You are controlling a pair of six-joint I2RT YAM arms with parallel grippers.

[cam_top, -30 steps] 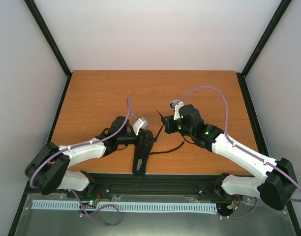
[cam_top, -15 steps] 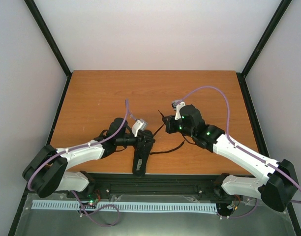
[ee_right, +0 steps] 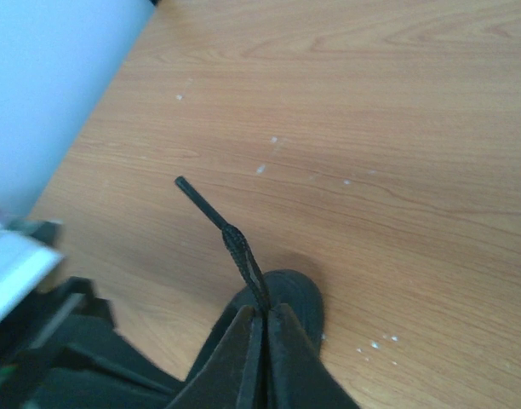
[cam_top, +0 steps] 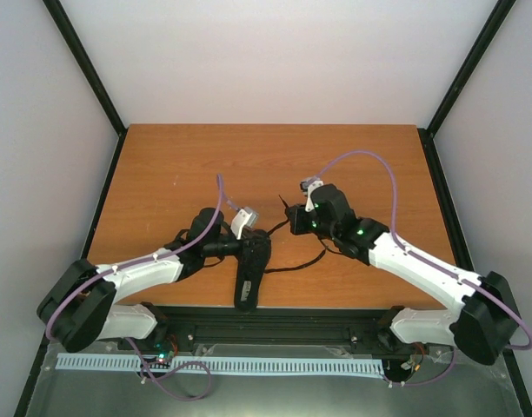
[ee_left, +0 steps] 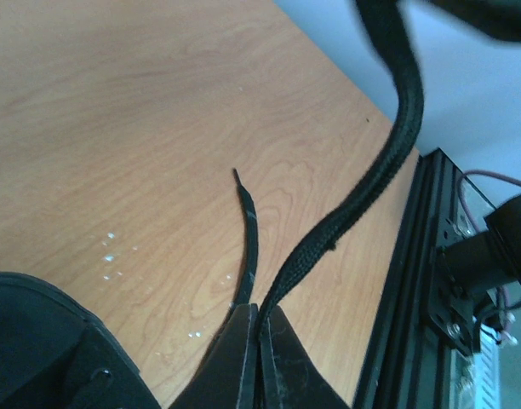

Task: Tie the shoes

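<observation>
The black shoe (cam_top: 246, 282) lies near the table's front edge, between my two arms. My left gripper (cam_top: 260, 245) hovers over its laced end, and in the left wrist view the left gripper (ee_left: 262, 312) is shut on a thick black lace (ee_left: 388, 158) that rises up and to the right. A second lace (ee_left: 247, 234) lies flat on the wood beside it. My right gripper (cam_top: 290, 219) is just behind and right of the shoe. In the right wrist view the right gripper (ee_right: 262, 312) pinches a lace end (ee_right: 239, 249) just below its stiff tip.
A loose lace (cam_top: 308, 259) trails over the wood to the right of the shoe. The black frame rail (cam_top: 275, 314) runs along the table's front edge (ee_left: 405, 281), close to the shoe. Grey walls close the sides and back.
My left gripper has closed on the lace. Both arms have edged slightly left. The right gripper still pinches its lace end.
</observation>
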